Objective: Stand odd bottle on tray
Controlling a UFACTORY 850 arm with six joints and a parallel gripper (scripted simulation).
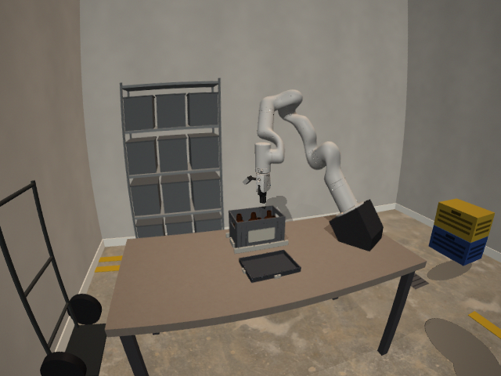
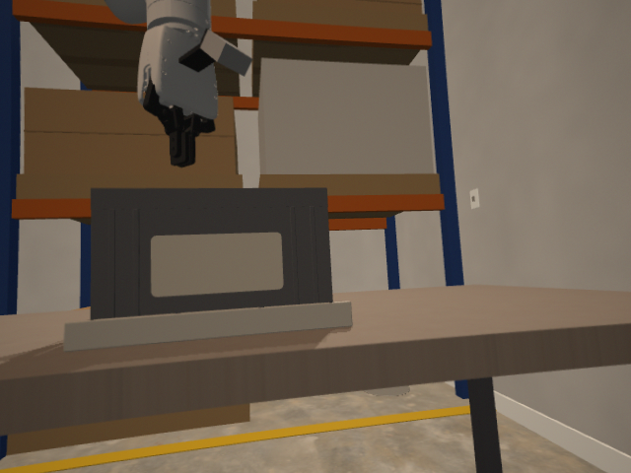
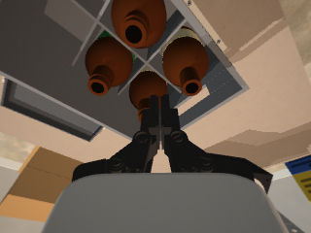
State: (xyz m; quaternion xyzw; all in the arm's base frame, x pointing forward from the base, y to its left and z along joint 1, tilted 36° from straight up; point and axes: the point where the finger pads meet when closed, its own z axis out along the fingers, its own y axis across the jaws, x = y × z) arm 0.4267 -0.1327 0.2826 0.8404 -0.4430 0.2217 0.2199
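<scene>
Pincer [image 1: 263,202] [image 2: 182,164] [image 3: 159,107] shut on nothing, above brown, round-shouldered, narrow-necked bottles [image 3: 182,60] in a dark grey crate [image 1: 237,236] [image 2: 211,214] [image 3: 233,94].

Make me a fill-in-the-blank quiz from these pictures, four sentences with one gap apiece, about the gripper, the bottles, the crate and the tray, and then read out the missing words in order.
1. The gripper has its fingers ____ together.
2. The bottles seen in the wrist view are ____ in colour.
3. Those bottles stand inside the gray ____.
4. The black tray lies on the ____.

Missing words: closed; brown; crate; table.
</scene>
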